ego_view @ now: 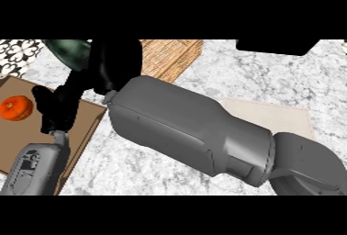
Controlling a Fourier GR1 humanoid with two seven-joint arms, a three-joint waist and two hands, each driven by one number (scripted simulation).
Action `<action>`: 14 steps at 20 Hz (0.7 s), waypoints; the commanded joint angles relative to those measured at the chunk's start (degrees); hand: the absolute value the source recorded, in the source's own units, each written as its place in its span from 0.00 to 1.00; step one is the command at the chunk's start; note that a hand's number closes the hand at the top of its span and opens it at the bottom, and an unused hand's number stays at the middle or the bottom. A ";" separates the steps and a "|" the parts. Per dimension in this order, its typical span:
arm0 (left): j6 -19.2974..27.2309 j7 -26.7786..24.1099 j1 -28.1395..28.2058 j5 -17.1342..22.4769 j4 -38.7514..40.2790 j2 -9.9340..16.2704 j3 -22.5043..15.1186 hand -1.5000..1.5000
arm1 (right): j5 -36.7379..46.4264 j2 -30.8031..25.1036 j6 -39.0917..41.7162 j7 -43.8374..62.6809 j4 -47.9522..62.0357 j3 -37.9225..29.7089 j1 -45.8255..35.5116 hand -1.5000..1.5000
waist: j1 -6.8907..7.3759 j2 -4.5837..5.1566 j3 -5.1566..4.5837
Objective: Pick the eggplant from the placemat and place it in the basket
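The eggplant, dark and glossy, sticks out to the left of my right hand, which is curled round it. That hand hangs at the upper left, just left of the woven basket, and its big grey forearm crosses the view from the lower right. The beige placemat lies bare at the right, partly hidden by the forearm. My left hand rests open over the brown board at the left, fingers up.
An orange fruit sits on the brown board at the left edge. A black-and-white patterned surface shows at the top left, and a dark object at the top right. The counter is grey marble.
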 commanded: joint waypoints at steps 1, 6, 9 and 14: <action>0.63 -0.82 -0.89 -0.70 0.93 -0.16 0.28 0.50 | -2.90 0.00 1.40 -2.99 4.07 1.45 2.75 1.00 | -0.24 0.34 0.01; -0.18 0.06 1.98 0.39 -1.64 -0.54 0.16 0.50 | -6.11 0.00 3.79 -8.45 8.34 -1.29 2.46 1.00 | -0.43 -0.01 0.10; -0.61 -1.96 4.51 0.00 -2.16 -0.15 0.21 0.50 | -8.58 0.00 4.08 -12.65 8.89 -3.39 4.16 1.00 | -0.64 -0.06 0.15; 0.68 -1.10 0.77 -0.70 -0.67 -1.17 0.24 0.50 | -12.17 0.00 4.75 -19.87 10.55 -6.19 5.57 1.00 | -0.89 0.22 0.16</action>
